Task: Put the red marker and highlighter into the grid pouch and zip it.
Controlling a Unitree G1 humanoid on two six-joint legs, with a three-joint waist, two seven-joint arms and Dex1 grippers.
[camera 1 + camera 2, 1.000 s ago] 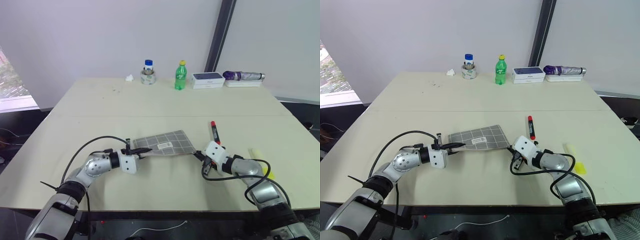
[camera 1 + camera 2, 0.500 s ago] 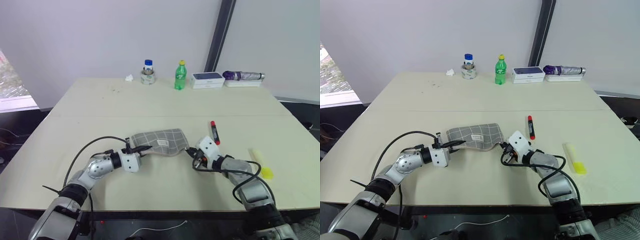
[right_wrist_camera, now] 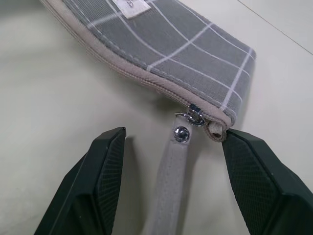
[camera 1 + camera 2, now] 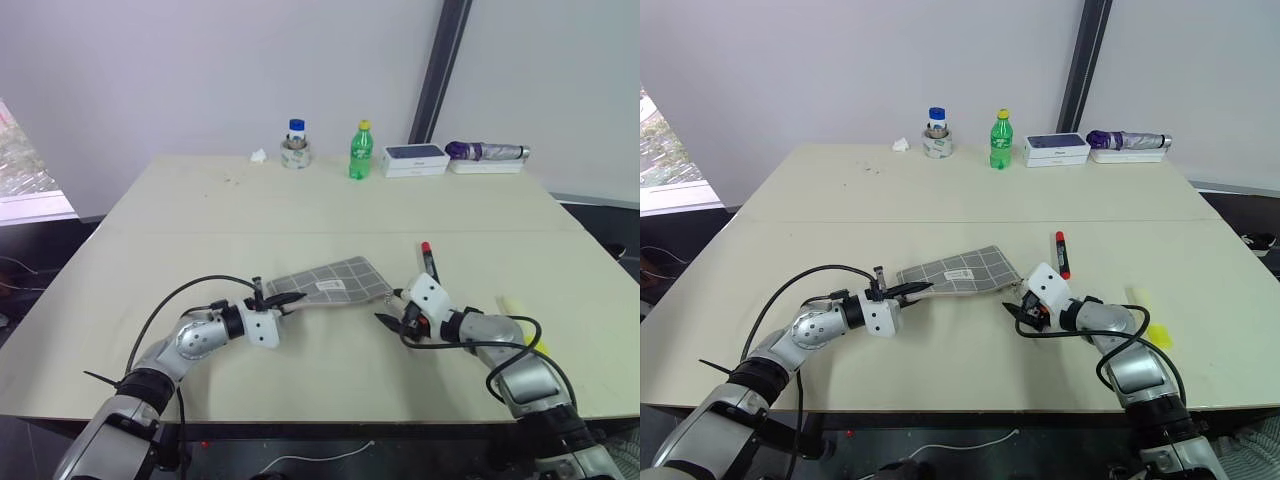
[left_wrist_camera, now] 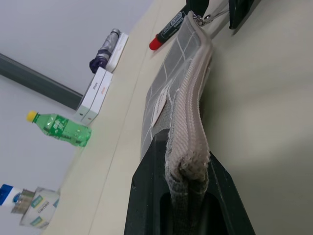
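Note:
The grid pouch (image 4: 335, 283), grey with white lines, is held up off the table at its left end, with its zipper edge toward me. My left gripper (image 4: 292, 297) is shut on the pouch's left end (image 5: 188, 161). My right gripper (image 4: 391, 312) stands open at the pouch's right corner. The zipper pull (image 3: 182, 132) and its strap lie between the jaws, untouched. The red marker (image 4: 428, 262) lies just beyond my right gripper. To the right lies the highlighter (image 4: 1145, 302), partly behind my right forearm.
Along the table's far edge stand a blue-capped jar (image 4: 295, 146), a green bottle (image 4: 361, 152), a white-and-blue box (image 4: 415, 159) and a purple folded umbrella (image 4: 487, 152) on a white box. The table's front edge (image 4: 330, 415) runs close below both arms.
My right gripper has opened and let go of the pouch's right end. The pouch, bunched up half a second ago, is stretched flat again. The left gripper kept its hold.

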